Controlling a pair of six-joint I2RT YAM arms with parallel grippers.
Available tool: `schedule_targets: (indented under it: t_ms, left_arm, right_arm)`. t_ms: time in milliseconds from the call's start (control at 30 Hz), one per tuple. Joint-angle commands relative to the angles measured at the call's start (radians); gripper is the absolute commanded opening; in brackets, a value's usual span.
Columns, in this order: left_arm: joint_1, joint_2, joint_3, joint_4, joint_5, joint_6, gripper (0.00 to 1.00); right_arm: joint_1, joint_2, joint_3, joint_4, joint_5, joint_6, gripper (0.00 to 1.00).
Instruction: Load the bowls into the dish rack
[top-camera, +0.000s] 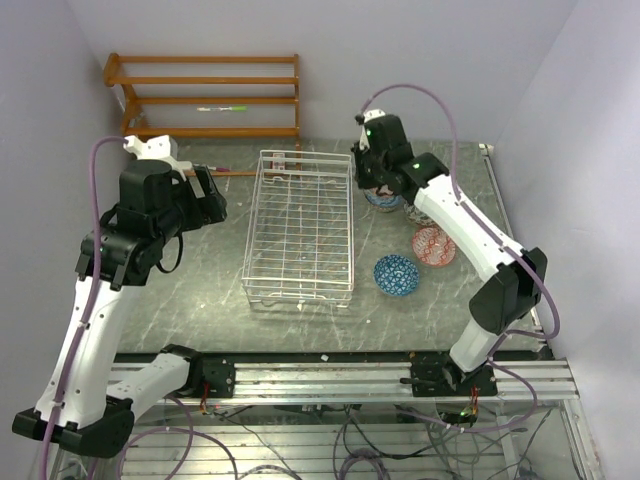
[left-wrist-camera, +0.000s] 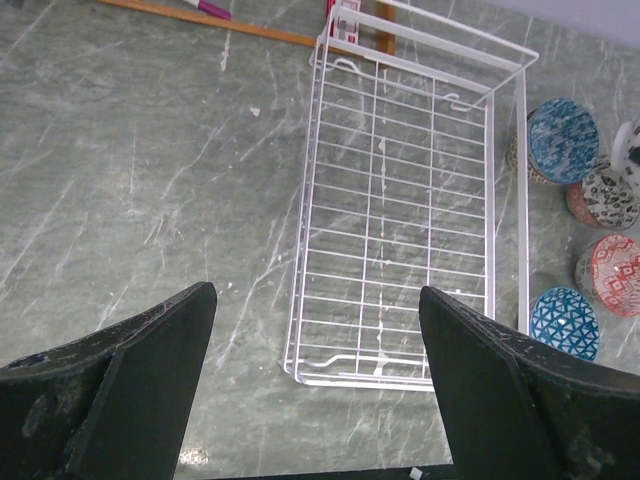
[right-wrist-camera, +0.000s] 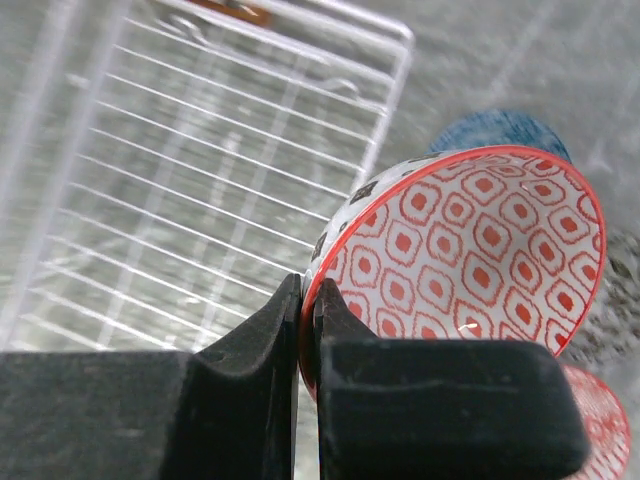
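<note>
Grey-green marbled table (top-camera: 200, 290) runs away from the rail the arms are bolted to, and I work outward from there. Closest to me on the right sits the nearest blue bowl (top-camera: 397, 274), then the red bowl on the table (top-camera: 433, 245). Both are just beside the dish rack (left-wrist-camera: 522, 200), which has no bowl in it yet. Left of the rack, the left gripper (left-wrist-camera: 317, 295) hangs above the table with its jaws spread wide and nothing between them, so I judge it out of the way. Farther back, the right gripper (right-wrist-camera: 308, 290) is pinched nearly flat on the rim of the held red bowl (right-wrist-camera: 470, 250), one finger inside and one outside. The bowl hangs tipped on edge, close to the rack's right wall, with the grey bowl (left-wrist-camera: 605, 195) and the far blue bowl (top-camera: 383, 199) near it. That thin grip is my worry. Only a narrow strip of glazed rim is held, so the bowl's weight could swing it in the fingers or let it slide out, and a drop here would land ceramic on ceramic. Carrying it across too low could catch the bowl on the rack's top wire and lever it loose, or shove the light rack. Releasing it tilted might let it roll on the grid. Beyond everything, the orange wooden shelf (top-camera: 210, 100) stands against the back wall, its low front bar reaching the rack's back left corner.
</note>
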Motion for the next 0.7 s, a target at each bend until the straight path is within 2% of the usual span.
schedule_targets:
  t_ms: [0,133,300,467,667]
  left_arm:
    - [-0.003,-0.001,0.06,-0.019,-0.02,0.019,0.94]
    - [-0.004,-0.003,0.07,-0.015,-0.009,0.013,0.94]
    - [-0.004,-0.012,0.083,-0.02,-0.009,0.004,0.94]
    - [-0.003,-0.025,0.101,-0.029,-0.022,0.004,0.94]
    - [-0.004,-0.031,0.133,-0.046,-0.034,0.003,0.95]
  right_arm:
    - [0.002,0.013,0.188,-0.035,-0.262,0.025,0.0]
    - [0.002,0.039,0.25,0.113,-0.494,0.147,0.0]
    - [0.01,0.054,0.13,0.447,-0.69,0.358,0.0]
    - [0.035,0.12,0.038,0.703,-0.771,0.52,0.0]
    - [0.076,0.254,0.029,0.897,-0.806,0.659,0.0]
